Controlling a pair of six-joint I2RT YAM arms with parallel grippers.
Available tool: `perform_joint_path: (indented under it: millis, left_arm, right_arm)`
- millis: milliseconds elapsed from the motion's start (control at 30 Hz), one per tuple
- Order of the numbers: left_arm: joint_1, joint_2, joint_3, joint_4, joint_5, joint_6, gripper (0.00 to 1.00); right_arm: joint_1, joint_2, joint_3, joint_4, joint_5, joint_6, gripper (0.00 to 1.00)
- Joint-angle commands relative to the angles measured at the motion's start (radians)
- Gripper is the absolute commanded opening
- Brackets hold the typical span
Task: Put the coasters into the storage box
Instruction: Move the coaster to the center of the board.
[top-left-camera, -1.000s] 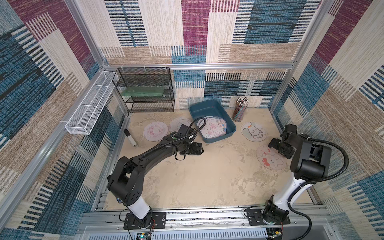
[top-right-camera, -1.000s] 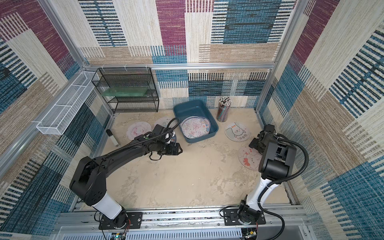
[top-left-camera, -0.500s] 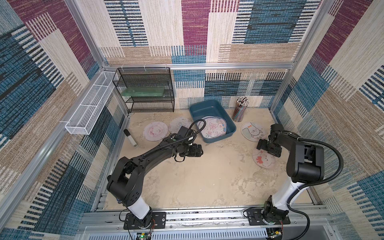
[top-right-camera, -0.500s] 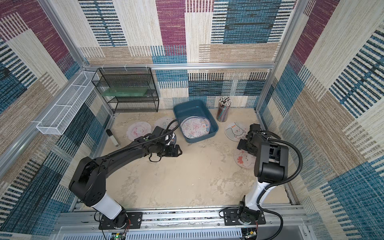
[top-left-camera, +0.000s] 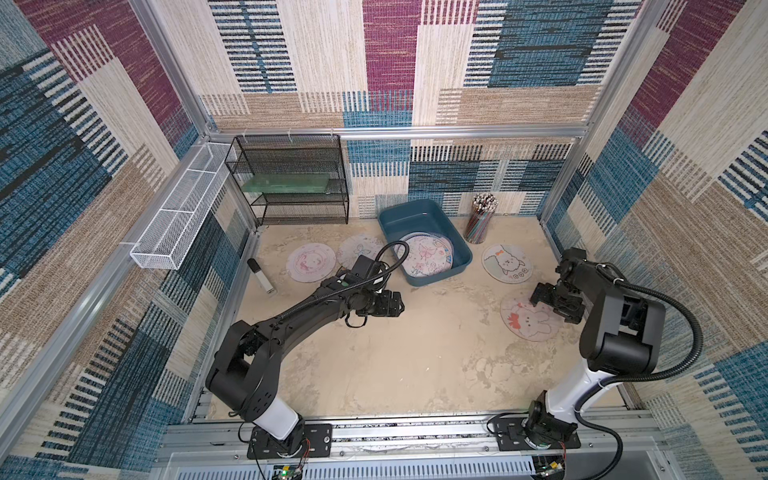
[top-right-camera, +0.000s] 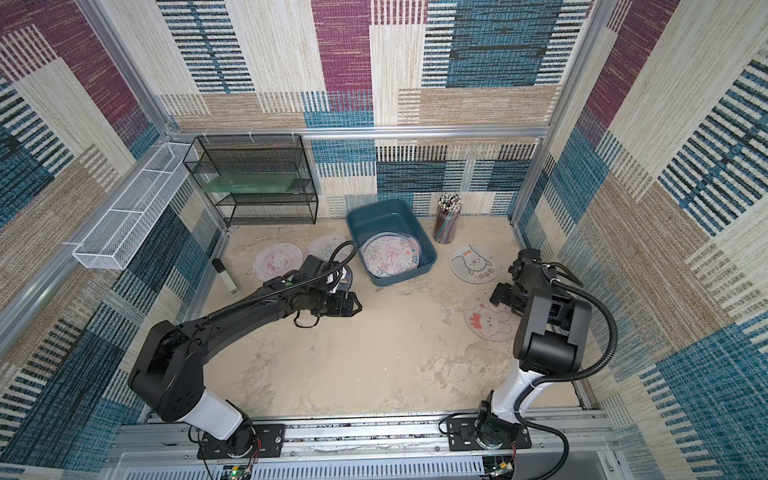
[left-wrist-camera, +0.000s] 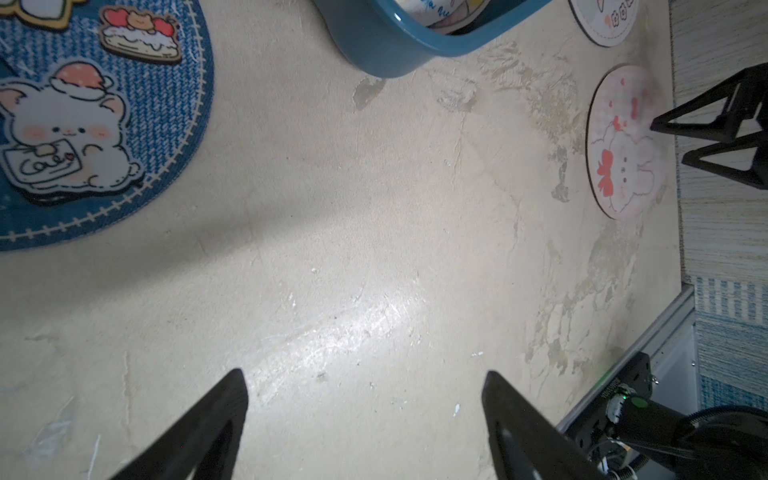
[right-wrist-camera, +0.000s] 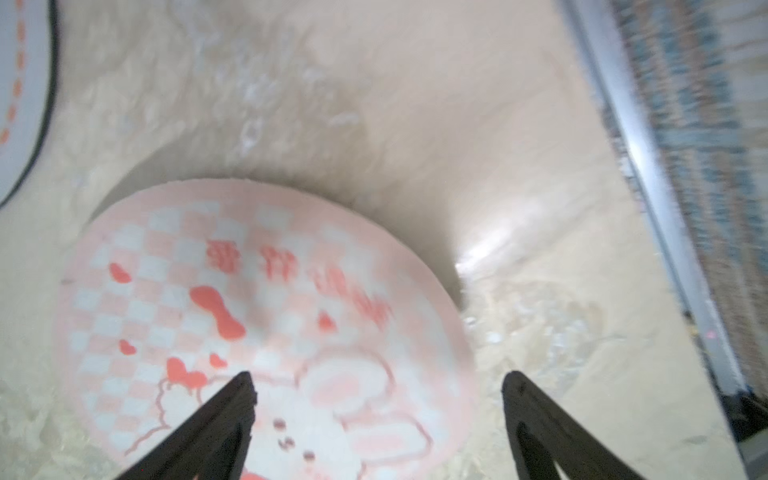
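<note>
Right gripper (right-wrist-camera: 380, 380), jaws wide and empty, hangs low astride the rim of the thin round pink bunny-print coaster (top-left-camera: 530, 320), flat on the tabletop (top-left-camera: 415, 353) well apart from the teal-blue plastic storage box (top-left-camera: 432, 277). Probably best: slip one finger under the rim, pinching only the edge.

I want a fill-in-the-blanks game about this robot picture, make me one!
The right gripper hangs over the pink coaster printed with a ____.
The left gripper is ____ and holds nothing.
The butterfly coaster lies ____ the storage box.
The stitched-edge coaster is dark ____.
Missing words: bunny; open; inside; blue.
</note>
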Motion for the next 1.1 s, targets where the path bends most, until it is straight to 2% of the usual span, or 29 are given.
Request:
perform_joint_path:
  millis: [0,67,367,567,933,1067]
  left_arm:
    - [0.000,-0.003,0.000,0.020,0.008,0.002,0.87]
    - [0.001,0.003,0.006,0.019,0.012,0.002,0.87]
    - [0.001,0.023,0.032,0.015,0.021,0.009,0.87]
    - [0.001,0.025,0.032,0.016,0.022,0.009,0.87]
    - [0.001,0.034,0.026,0.037,0.032,0.006,0.87]
    - [0.001,0.032,0.016,0.038,0.033,0.006,0.87]
  right_arm:
    - [-0.018,0.030,0.035,-0.019,-0.014,-0.024,0.95]
    - [-0.007,0.055,0.054,0.019,-0.055,-0.043,0.95]
    - [-0.014,0.178,0.131,0.111,-0.023,-0.065,0.95]
    - [-0.021,0.223,0.113,0.095,-0.191,-0.081,0.95]
    - [0.076,0.116,-0.060,0.024,-0.252,-0.080,0.95]
    - [0.144,0.096,-0.082,0.009,-0.268,-0.072,0.95]
